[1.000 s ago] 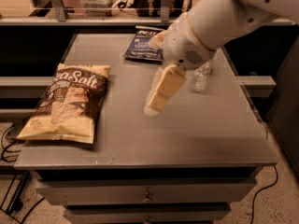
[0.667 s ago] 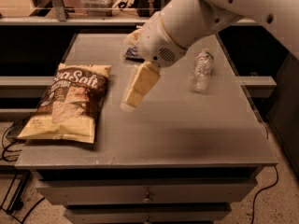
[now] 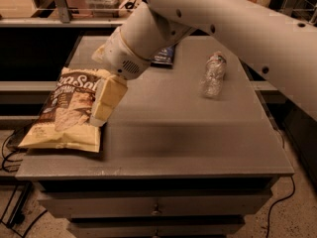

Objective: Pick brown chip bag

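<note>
The brown chip bag (image 3: 67, 110) lies flat on the left part of the grey table (image 3: 188, 138), with its dark middle, pale yellow ends and white "Sea Salt" lettering facing up. My gripper (image 3: 100, 115) hangs from the white arm and points down and to the left. It is above the bag's right edge, overlapping it in this view. It does not touch the bag. The arm hides part of the bag's upper right corner.
A clear plastic bottle (image 3: 213, 75) lies on the right part of the table. A dark blue chip bag (image 3: 164, 57) lies at the back, mostly hidden behind the arm. Drawers sit under the table's front edge. Shelving stands behind and cables lie on the floor.
The gripper has swung left across the table, from near the bottle and blue bag to the brown chip bag's right edge. The bags and bottle have not moved.
</note>
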### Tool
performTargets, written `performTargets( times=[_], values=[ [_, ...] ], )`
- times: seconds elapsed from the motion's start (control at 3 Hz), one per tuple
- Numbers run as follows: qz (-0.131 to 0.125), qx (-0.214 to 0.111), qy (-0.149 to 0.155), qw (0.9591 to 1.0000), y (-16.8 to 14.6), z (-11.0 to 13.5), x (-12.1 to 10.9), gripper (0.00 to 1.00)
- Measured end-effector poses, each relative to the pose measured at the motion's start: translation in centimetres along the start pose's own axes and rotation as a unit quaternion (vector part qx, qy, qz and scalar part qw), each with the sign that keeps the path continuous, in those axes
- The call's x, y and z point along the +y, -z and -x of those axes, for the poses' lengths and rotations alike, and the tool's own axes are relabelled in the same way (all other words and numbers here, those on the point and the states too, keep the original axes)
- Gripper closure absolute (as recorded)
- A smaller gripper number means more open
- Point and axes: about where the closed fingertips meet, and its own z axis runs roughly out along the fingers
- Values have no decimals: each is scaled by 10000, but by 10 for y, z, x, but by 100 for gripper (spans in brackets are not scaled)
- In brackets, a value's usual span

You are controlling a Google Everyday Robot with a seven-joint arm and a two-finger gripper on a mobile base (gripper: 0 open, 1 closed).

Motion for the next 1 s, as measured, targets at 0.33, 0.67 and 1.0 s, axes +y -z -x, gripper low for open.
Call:
performTargets(
  times=[0.33,0.67,1.0],
  values=[
    [5,10,-112,9999,-4,-1,4,0],
    [-123,-167,-447,9988,-15,-1,15,0],
    [-285,-389,-849,9952,-32,-4,23,0]
  ],
)
